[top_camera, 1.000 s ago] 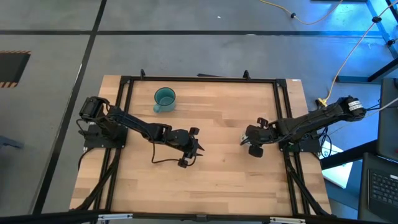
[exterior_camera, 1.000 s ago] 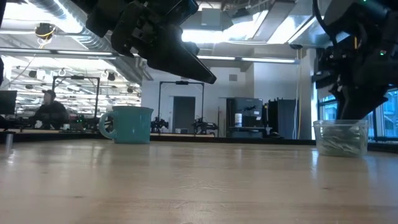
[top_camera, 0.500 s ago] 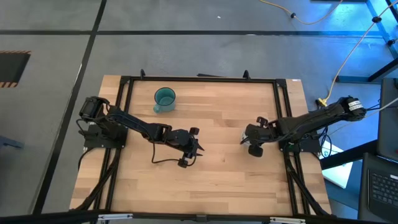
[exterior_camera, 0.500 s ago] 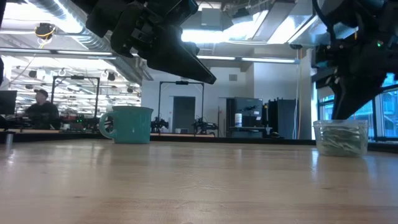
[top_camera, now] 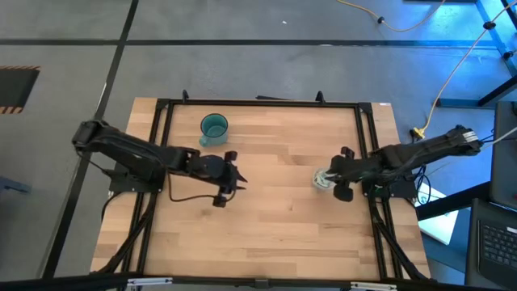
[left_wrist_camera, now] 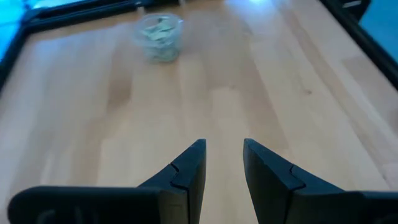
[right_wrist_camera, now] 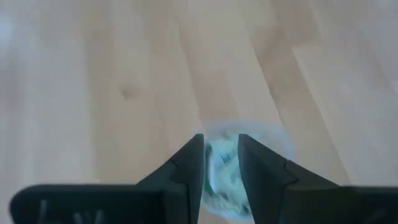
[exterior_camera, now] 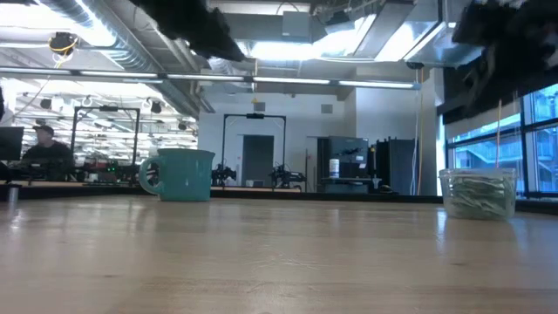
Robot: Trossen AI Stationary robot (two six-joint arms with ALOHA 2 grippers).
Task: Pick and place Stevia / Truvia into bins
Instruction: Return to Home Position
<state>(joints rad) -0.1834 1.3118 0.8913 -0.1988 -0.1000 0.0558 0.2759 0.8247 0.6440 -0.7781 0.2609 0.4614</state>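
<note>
All the sachets [exterior_camera: 478, 197] in view lie heaped inside the clear plastic cup [top_camera: 323, 179], which stands right of centre in the high view. They are jumbled, so I cannot tell which way any long axis runs. No loose sachet shows on the wooden table [top_camera: 275, 234]. The teal mug [top_camera: 214, 128] sits in the upper left part of the tabletop, close to the left arm and well apart from the right.

The right gripper [right_wrist_camera: 221, 142] is much the nearer to the clear cup. In the high view it hangs just beside the cup's right edge, and its own camera sees the cup's rim and green contents through the slot between its fingers. The low view puts that arm at the top right, well above the rim. Its fingers stand a narrow gap apart and hold nothing.

The left gripper [left_wrist_camera: 224, 148] hovers left of centre in the high view, pointing across the table toward the distant clear cup. Its arm is raised and stretched from the left edge, and its fingers are likewise slightly parted and empty.

Sorting looks finished. Going home, the right arm should lift away without clipping the cup's rim.
</note>
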